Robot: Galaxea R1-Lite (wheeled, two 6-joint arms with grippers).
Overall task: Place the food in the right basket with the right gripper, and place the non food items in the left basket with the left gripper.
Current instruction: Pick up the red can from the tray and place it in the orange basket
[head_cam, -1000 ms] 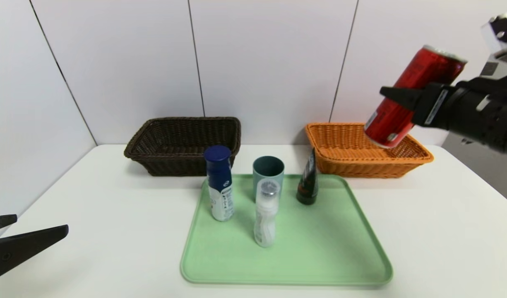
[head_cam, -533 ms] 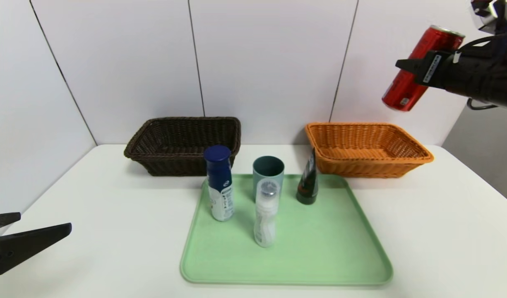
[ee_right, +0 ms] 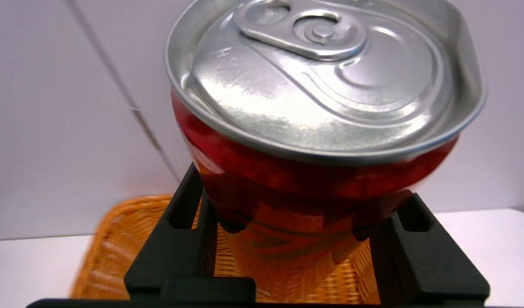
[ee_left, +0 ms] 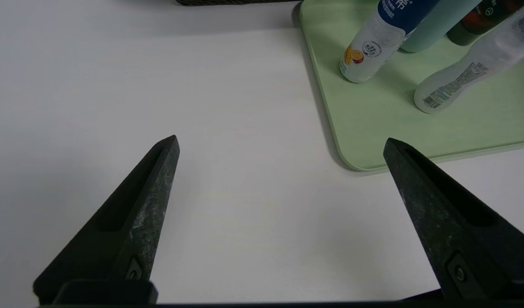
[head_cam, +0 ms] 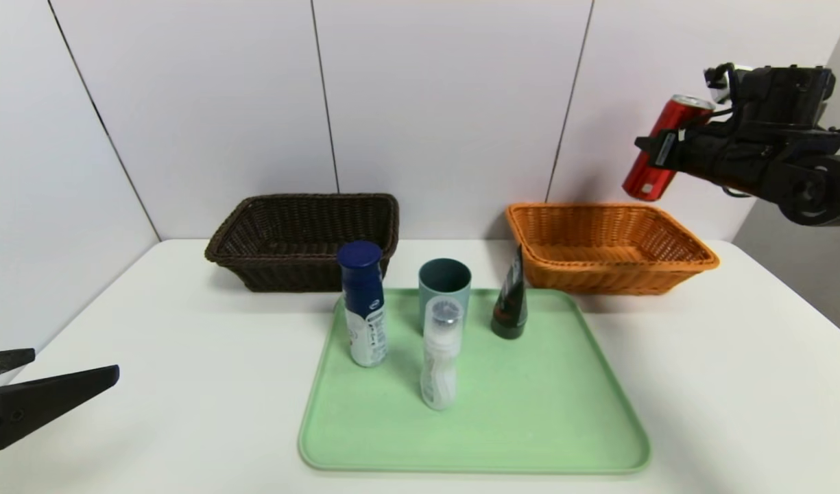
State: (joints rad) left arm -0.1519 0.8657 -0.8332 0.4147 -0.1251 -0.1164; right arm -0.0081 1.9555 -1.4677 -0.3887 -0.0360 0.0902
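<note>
The right gripper (head_cam: 656, 147) holds the red can (head_cam: 649, 171) above the orange basket (head_cam: 598, 288), its jaws closed on the can's two sides; the can leans, its silver top tilted toward the arm and its base just over the basket's far part, apart from the wicker; the orange basket stands on the white table (head_cam: 186, 384) near the back wall (head_cam: 454, 103), at the right. The left gripper (ee_left: 282, 141) hangs over the table's left part, to the left of the green tray (head_cam: 543, 432), its jaws wide apart with only bare table between them. On the tray stand four things, all upright; the blue-capped bottle (head_cam: 366, 309) is toward the left edge, white below and dark blue above; the teal cup (head_cam: 445, 274) stands near the far edge; the clear whitish bottle (head_cam: 439, 363) stands in front of the cup and hides part of it in the head view; the dark squeeze tube (head_cam: 510, 302) stands to the right of the cup, narrow end up, near the orange basket's front corner. The dark brown basket (head_cam: 317, 274) sits behind the tray toward the left, on the table near the wall, beyond the blue-capped bottle.
</note>
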